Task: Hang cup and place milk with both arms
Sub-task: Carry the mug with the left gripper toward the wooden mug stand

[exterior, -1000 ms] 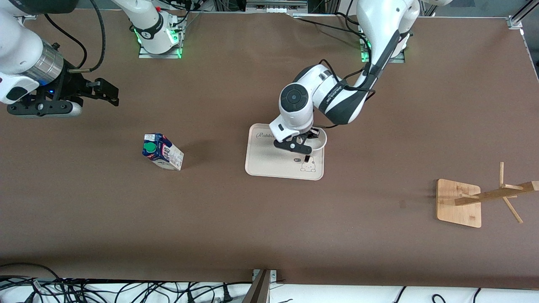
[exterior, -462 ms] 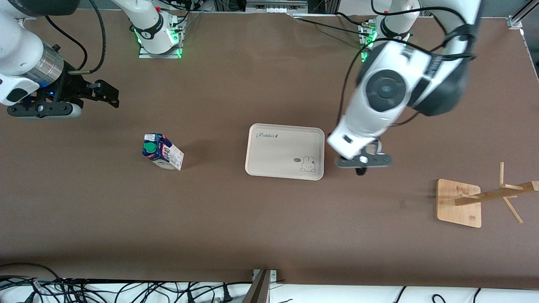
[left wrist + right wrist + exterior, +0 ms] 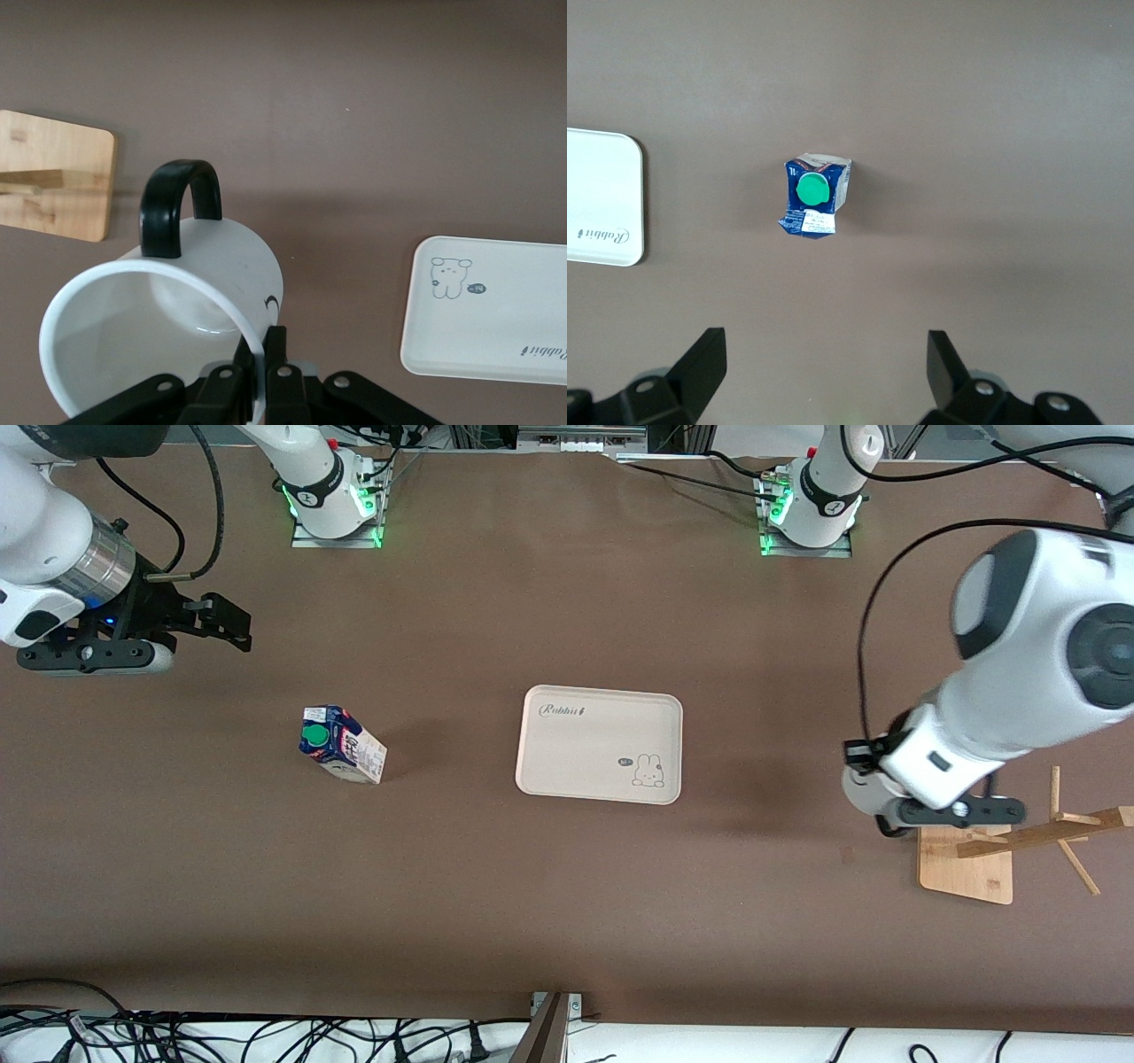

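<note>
1. Brown table surface (image 3: 549,903), matte; cables along the edge nearest the front camera.
2. Tray (image 3: 567,775), cream, rabbit print, mid-table, lying bare.
3. Milk (image 3: 342,745), gable-top carton with green cap, upright on the table, well apart from the tray, toward the right arm's end.
4. Wooden rack (image 3: 964,856), square base with slanting pegged post, at the left arm's end.
5. Left gripper (image 3: 939,812), over bare table between the tray and the rack's base; fingers (image 3: 276,359) clamped on the rim wall of the cup (image 3: 164,332). Cup carried in the air, mouth toward the wrist camera, black loop handle (image 3: 177,205) pointing toward the rack.
6. Right gripper (image 3: 824,372), over bare table at the right arm's end, the milk in its wrist view; fingers wide apart, holding nothing. Arm waiting.
7. Step in hand, by judgement: transport of cup to rack, hanging not yet done; milk untouched.
8. Next move calls for: lining the handle loop with a peg, then sliding it on before release. Risk: loop is narrow, so misalignment would knock the rack.
</note>
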You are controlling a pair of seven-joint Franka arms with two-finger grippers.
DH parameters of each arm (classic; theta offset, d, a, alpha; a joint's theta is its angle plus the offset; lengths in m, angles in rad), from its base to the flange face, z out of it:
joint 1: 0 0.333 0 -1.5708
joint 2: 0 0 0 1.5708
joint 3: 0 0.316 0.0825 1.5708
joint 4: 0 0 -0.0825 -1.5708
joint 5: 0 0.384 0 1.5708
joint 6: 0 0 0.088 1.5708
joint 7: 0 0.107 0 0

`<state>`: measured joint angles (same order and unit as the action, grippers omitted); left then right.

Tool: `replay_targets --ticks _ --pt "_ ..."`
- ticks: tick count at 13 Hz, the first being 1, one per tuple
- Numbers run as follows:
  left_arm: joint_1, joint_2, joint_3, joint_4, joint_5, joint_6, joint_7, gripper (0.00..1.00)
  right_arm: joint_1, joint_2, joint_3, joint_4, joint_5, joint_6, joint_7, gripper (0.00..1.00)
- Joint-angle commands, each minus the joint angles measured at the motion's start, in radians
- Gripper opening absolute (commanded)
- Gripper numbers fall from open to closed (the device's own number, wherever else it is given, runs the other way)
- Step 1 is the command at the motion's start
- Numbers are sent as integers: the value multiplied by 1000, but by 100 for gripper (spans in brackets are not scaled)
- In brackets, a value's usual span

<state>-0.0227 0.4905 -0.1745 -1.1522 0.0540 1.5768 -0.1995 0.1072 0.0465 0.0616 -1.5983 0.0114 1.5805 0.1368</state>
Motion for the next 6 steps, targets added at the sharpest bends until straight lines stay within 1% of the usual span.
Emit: replay_targets --ticks 1,3,6 --pt "81 -13 -11 32 -51 -56 69 0 -4 -13 6 -11 2 1 1 100" --pt "136 -15 -19 34 -63 -92 90 0 -4 -14 6 -11 2 3 1 100" --pt "190 -23 -19 34 -71 -112 199 0 -3 -14 9 -11 2 4 1 100"
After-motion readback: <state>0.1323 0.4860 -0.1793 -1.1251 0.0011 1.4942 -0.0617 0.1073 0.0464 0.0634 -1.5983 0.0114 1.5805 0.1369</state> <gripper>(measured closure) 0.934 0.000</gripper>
